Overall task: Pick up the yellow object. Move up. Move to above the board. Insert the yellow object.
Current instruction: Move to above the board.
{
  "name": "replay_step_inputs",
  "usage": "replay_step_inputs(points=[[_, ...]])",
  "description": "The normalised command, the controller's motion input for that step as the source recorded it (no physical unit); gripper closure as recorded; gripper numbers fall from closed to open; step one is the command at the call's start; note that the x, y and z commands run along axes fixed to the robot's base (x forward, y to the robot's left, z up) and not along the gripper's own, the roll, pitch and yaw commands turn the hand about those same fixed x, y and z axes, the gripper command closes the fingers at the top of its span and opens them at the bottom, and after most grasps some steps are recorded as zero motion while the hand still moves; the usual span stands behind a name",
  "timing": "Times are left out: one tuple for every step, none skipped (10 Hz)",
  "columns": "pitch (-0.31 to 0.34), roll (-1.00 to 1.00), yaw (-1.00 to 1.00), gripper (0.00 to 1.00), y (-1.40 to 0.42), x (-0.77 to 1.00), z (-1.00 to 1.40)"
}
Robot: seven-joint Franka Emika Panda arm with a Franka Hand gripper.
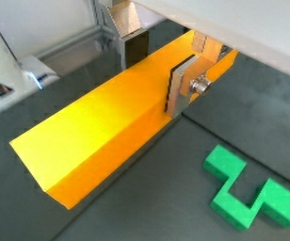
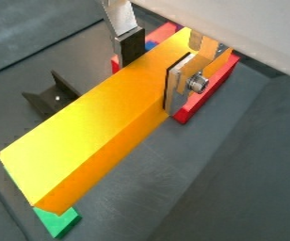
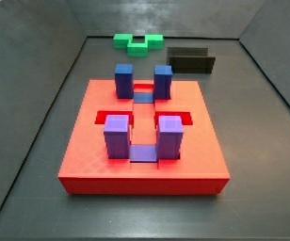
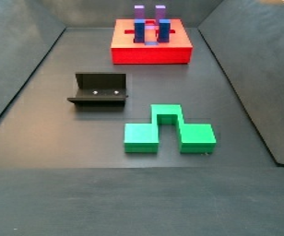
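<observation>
Overhead, we see the gripper [image 1: 153,68] clamped across the yellow object [image 1: 104,127], its flat silver fingers [image 1: 182,87] pressed against the bar's two long sides near one end, so that most of the bar juts out past the fingers. In both wrist views the bar hangs clear of the dark floor, tilted lengthwise across the frame. In a wrist view the green notched block [image 1: 250,190] lies on the floor off to one side of the bar, apart from it. In a wrist view a red corner of the board [image 2: 198,94] shows under the gripped end of the bar, the fixture [image 2: 46,94] stands on the floor to the side, and a corner of the green block peeks from beneath the bar's free end.

We find neither gripper nor bar in either side view. In a side view the board [image 3: 85,155] sits flat with its blue and purple blocks [image 3: 116,136] upright around the recesses, the green block and fixture behind it. In a side view the fixture [image 4: 99,90] stands between the board [image 4: 151,53] and the green block [image 4: 167,131], well apart from both.
</observation>
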Motion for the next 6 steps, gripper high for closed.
replay_step_inputs(points=[[0.055, 0.01, 0.0, 1.0, 0.0, 0.02, 0.3], [0.031, 0.09, 0.0, 1.0, -1.4, 0.71, 0.2], [0.059, 0.12, 0.01, 1.0, -1.4, 0.71, 0.17], [0.099, 0.1, 0.02, 1.0, -1.4, 0.75, 0.16], [0.109, -0.02, 0.0, 1.0, -1.4, 0.78, 0.17], [0.11, -0.02, 0.0, 1.0, -1.4, 0.77, 0.17]])
